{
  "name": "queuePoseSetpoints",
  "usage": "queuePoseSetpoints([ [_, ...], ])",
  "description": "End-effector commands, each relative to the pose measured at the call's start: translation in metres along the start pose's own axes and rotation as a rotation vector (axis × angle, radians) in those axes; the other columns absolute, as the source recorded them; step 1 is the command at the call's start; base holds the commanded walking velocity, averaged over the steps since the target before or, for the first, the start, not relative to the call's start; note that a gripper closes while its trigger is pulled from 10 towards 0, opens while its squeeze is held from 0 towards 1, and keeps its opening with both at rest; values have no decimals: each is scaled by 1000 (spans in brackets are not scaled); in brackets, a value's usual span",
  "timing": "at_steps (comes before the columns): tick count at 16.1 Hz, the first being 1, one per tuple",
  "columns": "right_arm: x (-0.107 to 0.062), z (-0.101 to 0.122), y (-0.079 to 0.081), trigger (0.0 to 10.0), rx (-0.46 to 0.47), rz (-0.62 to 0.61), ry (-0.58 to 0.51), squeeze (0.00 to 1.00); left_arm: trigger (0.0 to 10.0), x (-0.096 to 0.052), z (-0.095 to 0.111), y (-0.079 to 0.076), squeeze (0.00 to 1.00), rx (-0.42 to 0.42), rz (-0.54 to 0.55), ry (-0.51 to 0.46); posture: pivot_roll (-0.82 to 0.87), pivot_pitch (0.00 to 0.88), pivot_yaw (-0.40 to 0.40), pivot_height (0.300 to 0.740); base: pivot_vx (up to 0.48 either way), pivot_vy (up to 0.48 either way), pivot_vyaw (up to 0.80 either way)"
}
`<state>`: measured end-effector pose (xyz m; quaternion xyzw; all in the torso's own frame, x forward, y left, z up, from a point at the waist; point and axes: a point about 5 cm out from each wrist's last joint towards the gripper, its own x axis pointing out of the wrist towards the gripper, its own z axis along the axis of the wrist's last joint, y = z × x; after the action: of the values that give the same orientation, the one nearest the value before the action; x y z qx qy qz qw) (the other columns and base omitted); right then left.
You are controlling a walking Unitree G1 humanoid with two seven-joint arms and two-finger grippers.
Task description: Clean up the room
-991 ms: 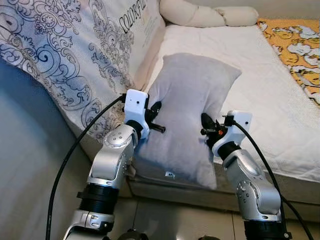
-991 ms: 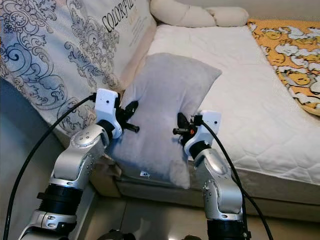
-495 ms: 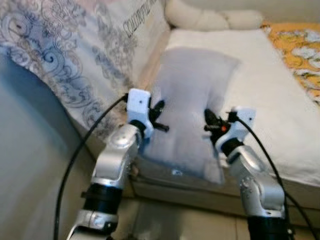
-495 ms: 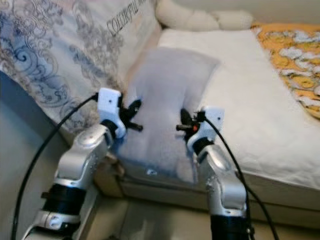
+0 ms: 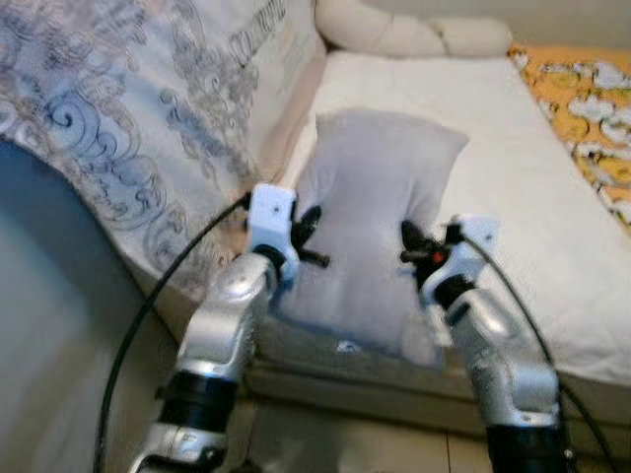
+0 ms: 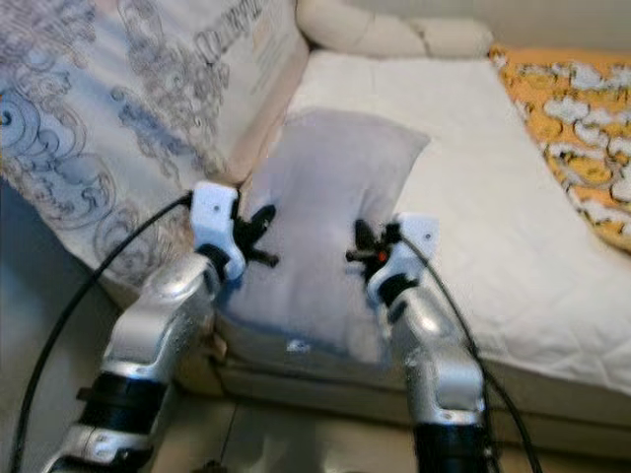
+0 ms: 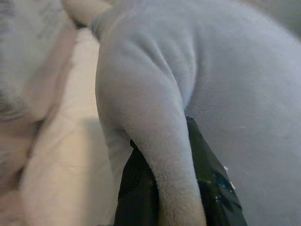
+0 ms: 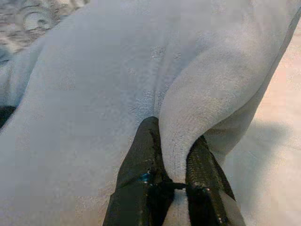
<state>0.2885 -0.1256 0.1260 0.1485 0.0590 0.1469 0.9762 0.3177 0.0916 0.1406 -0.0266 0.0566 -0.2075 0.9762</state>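
Your left gripper (image 7: 176,188) pinching a fold of the grey pillow (image 5: 370,222), your right gripper (image 8: 176,176) clenched on another fold, pillow held up over the white mattress (image 5: 523,177) at its near edge, fingertips buried in fabric, head views blurred.

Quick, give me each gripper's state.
Left gripper: jaws shut on a fold of the grey pillow, at its left edge.
Right gripper: jaws shut on a fold at its right edge.
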Motion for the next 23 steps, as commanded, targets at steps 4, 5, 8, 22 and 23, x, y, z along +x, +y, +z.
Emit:
queuePoseSetpoints([
  [4,4,6,7,10000,-11,48,-18,0,10000,1,11,-1,0,29,6,-46,-69,0,6,740,276,0,0],
  [5,4,5,8,10000,-13,50,-16,0,10000,1,12,0,0,28,5,-47,-69,0,8,740,274,0,0],
  [8,4,3,10,10000,-11,53,-13,0,10000,1,13,1,0,28,3,-48,-67,0,13,740,285,0,0],
  [22,5,1,10,10000,-12,54,-7,0,10000,1,15,1,0,43,-16,-46,-65,0,18,740,310,0,0],
  [23,5,1,10,10000,-12,55,-6,0,10000,1,15,1,0,46,-16,-46,-64,0,18,740,311,0,0],
])
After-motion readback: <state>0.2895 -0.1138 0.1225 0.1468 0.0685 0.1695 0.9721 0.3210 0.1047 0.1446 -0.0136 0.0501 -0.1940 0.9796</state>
